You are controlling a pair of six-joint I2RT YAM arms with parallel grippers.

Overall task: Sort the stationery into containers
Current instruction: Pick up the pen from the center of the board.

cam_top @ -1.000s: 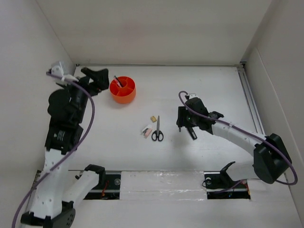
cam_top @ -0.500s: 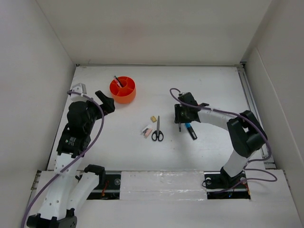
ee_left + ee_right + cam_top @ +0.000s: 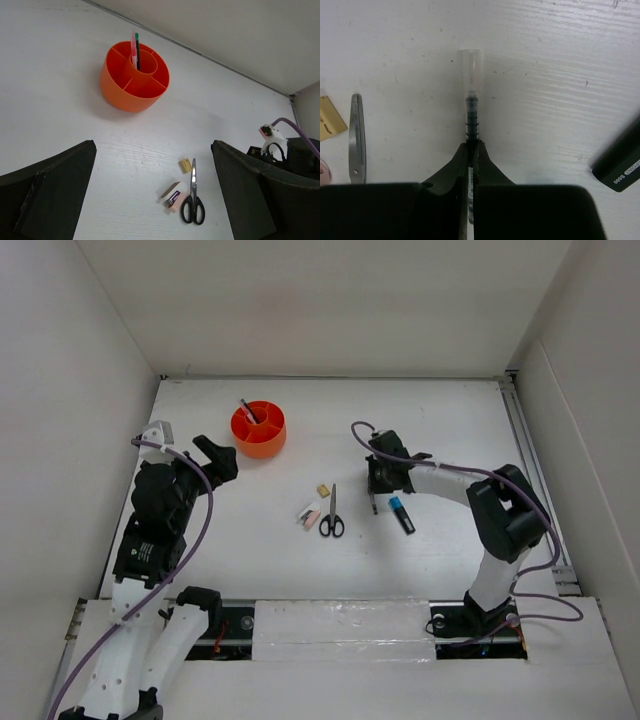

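Two fingertips of my right gripper (image 3: 471, 149) pinch the slim dark clear-capped pen (image 3: 471, 112), right of centre. Lift straight, grip firm, carry to round orange plastic tub (image 3: 258, 447), upper left. Left gripper (image 3: 218, 456) spread.

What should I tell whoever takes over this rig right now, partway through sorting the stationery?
The left gripper: jaws open, holding nothing, beside the round orange plastic tub.
The right gripper: jaws shut on a slim dark pen with a clear cap, low at the table.
Done: a thin pink pen and another dark pen stand in the tub's central cup.
Left: the held pen, plus the black-handled scissors, tan eraser, pink-and-white stapler and blue-capped black marker, all lying on the table.
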